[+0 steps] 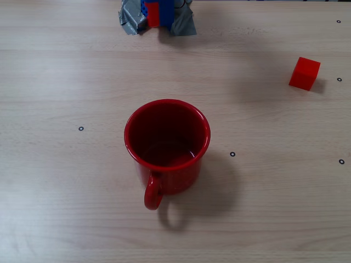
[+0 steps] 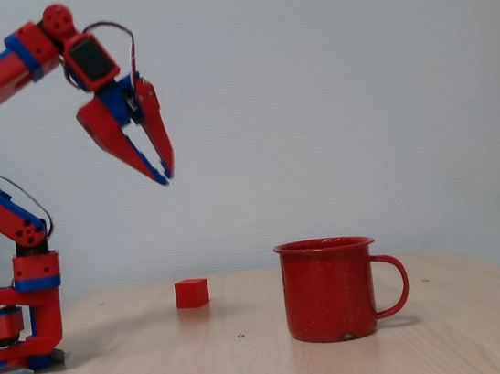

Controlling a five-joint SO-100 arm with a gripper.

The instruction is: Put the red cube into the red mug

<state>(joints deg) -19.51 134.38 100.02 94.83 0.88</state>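
Fixed view, red cube (image 2: pixel 191 292) below tool (image 2: pixel 164 173)

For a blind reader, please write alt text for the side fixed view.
A red mug stands on a wooden table, a small red cube behind it. The red-blue gripper hangs high above, holding nothing.

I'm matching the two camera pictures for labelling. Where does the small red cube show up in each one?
Overhead fixed view: the small bright red cube lies at the upper right, on the wooden table.
Side fixed view: it sits left of centre.
Shared landmark: the large glossy red mug, standing apart from the cube.
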